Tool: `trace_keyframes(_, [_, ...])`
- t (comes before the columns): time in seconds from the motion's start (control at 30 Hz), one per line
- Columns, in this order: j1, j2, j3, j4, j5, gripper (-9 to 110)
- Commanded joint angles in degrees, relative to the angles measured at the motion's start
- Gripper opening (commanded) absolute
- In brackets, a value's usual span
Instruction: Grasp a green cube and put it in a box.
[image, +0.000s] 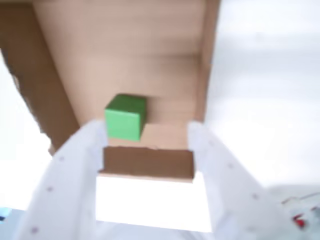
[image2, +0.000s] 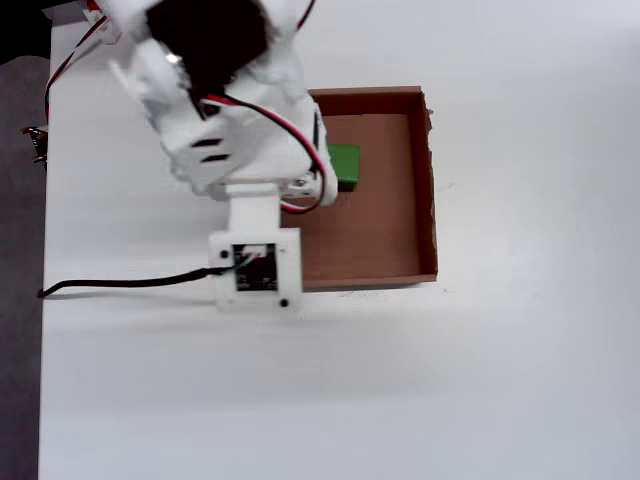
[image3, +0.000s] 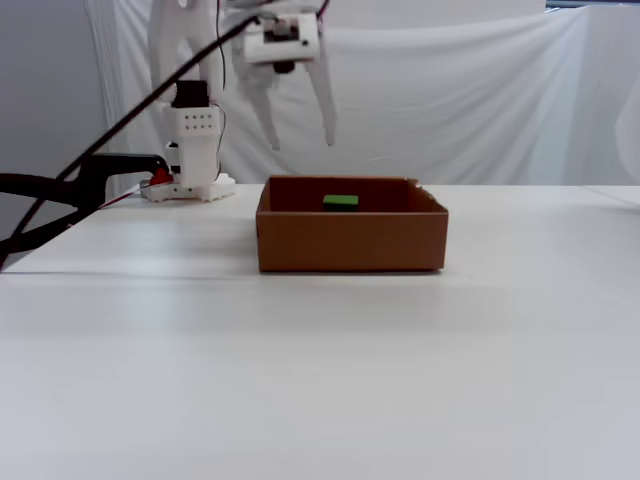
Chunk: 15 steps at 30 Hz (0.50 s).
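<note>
The cube (image: 125, 118) lay on the floor of the box (image: 125, 45), free of the pincer (image: 147, 131). In the overhead view the cube (image2: 344, 166) sat in the upper left part of the box (image2: 375, 235), partly covered by the arm (image2: 235, 140). In the fixed view only the top of the cube (image3: 340, 202) showed above the near wall of the box (image3: 350, 240).

The pincer was spread wide and held nothing. In the fixed view it (image3: 301, 146) hung above the box, clear of the rim, with both fingers pointing down and splayed apart. In the wrist view the two white fingers (image: 75, 165) framed the near wall of the box; the cube appeared just beyond the left fingertip, but contact could not be confirmed from that view.

The box stood on a white table (image3: 320, 380). A black cable (image2: 120, 285) ran across the table to the wrist camera mount in the overhead view.
</note>
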Motion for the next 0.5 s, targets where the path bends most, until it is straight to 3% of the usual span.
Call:
trace_keyframes(0.0, [7.0,10.6,6.1,1.7,0.7,22])
trace_keyframes(0.17, [17.5,25.7,25.0,5.8,1.3,22])
trace_keyframes(0.47, [25.0,54.7,53.3,2.7,3.3,22])
